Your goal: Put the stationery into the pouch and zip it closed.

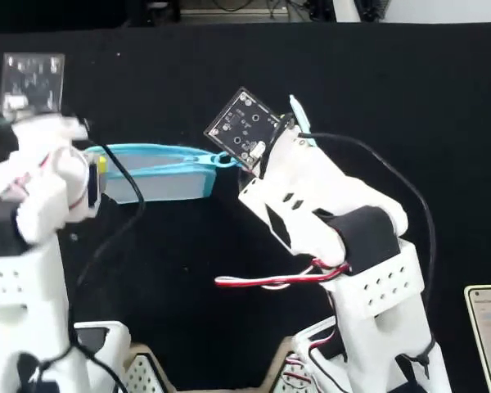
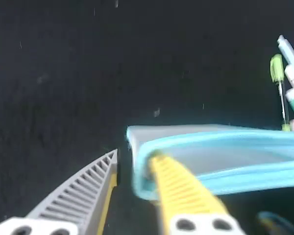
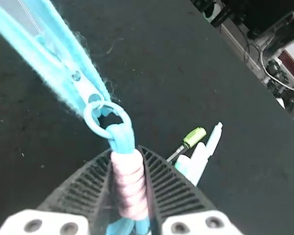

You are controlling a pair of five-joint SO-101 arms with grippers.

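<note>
A light-blue pouch [image 1: 159,176] is held up above the black table with its zipper side up. Its zipper ring [image 3: 103,117] carries a pink-wrapped pull tab [image 3: 130,183], and my right gripper [image 3: 125,152] is shut on that tab at the pouch's right end [image 1: 225,158]. At the other end of the pouch [image 2: 210,156], my left gripper [image 2: 134,156] is open: the yellow finger [image 2: 181,191] lies in the mouth and the grey finger [image 2: 83,196] stands just outside. A green-capped pen [image 3: 193,137] and a white-teal pen [image 3: 201,154] lie on the cloth beyond the zipper end, also visible as pens [image 2: 284,73].
A phone [image 1: 487,332] lies at the table's right front edge. Red and white cables [image 1: 270,280] hang from the right arm. A teal pen tip [image 1: 298,109] shows behind the right arm's camera board [image 1: 244,127]. Black cloth covers the table [image 1: 393,98].
</note>
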